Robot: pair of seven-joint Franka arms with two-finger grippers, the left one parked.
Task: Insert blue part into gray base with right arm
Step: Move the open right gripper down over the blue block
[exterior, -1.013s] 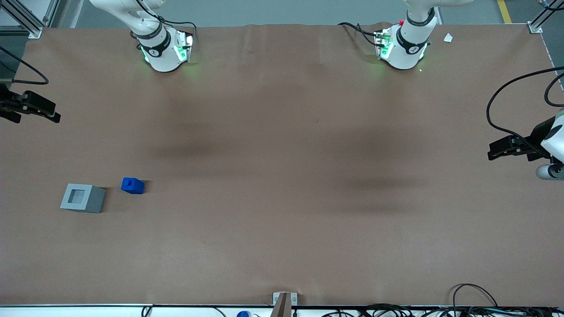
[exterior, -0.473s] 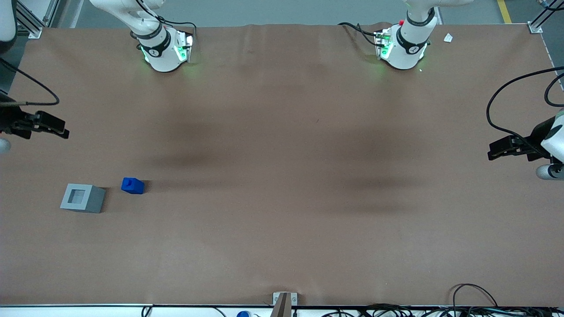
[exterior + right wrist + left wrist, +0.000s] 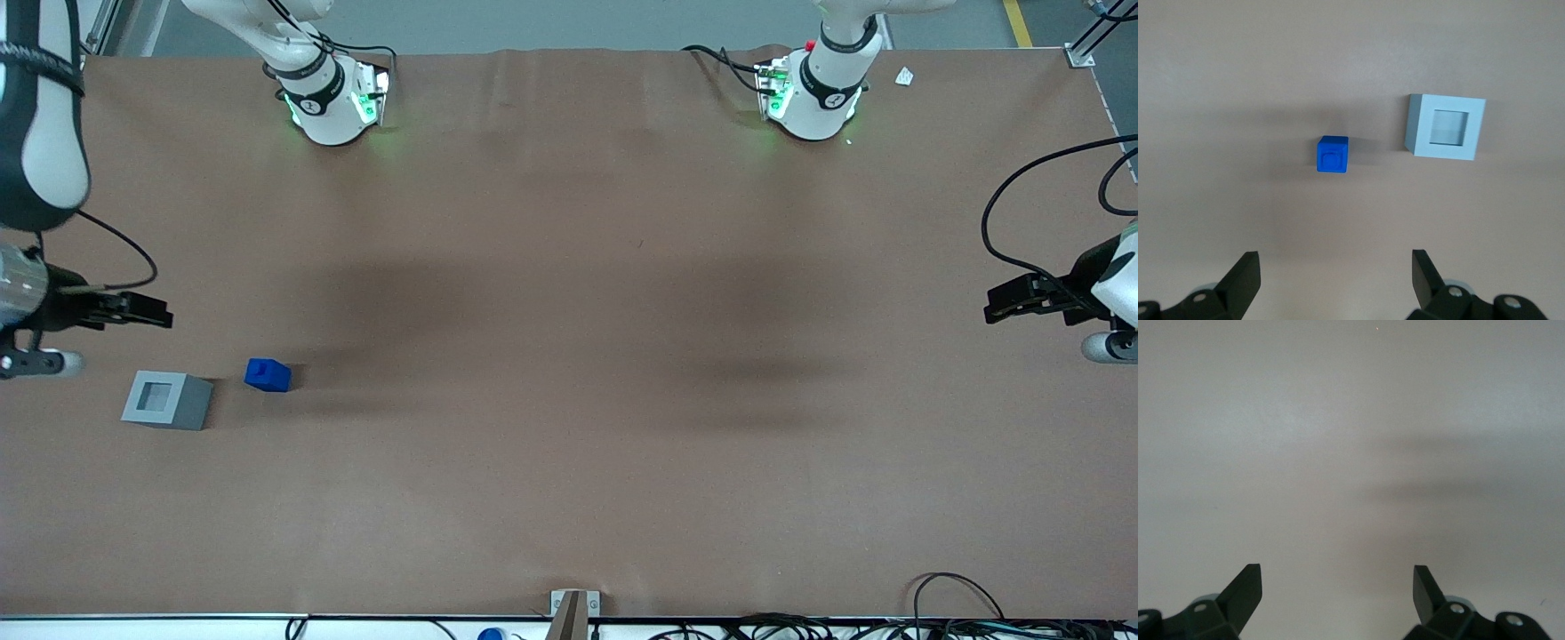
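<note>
The right arm (image 3: 40, 107) reaches in over the working arm's end of the counter (image 3: 569, 462). Its black hand (image 3: 151, 313) hangs in the air, up above the things and farther from the front camera than they are. The hand is wide open and holds nothing. In the wrist view its two fingers (image 3: 1245, 277) stand far apart, with bare counter between them.

The blue part (image 3: 268, 374) sits on the counter with its little square stub facing up. The gray base (image 3: 167, 400) sits just beside it, not touching, a bit nearer the front camera. The hole in its top is empty.

A few things could go wrong. The blue part is small, so if the hand comes down a bit to one side, one finger may bump it and push it away or tip it over. The gray base is close, so a wide hand may knock the base too and turn it. If the hand only pinches the little stub, the part may slip out. And the stub faces up now, so it may need to be turned over to fit the hole.
</note>
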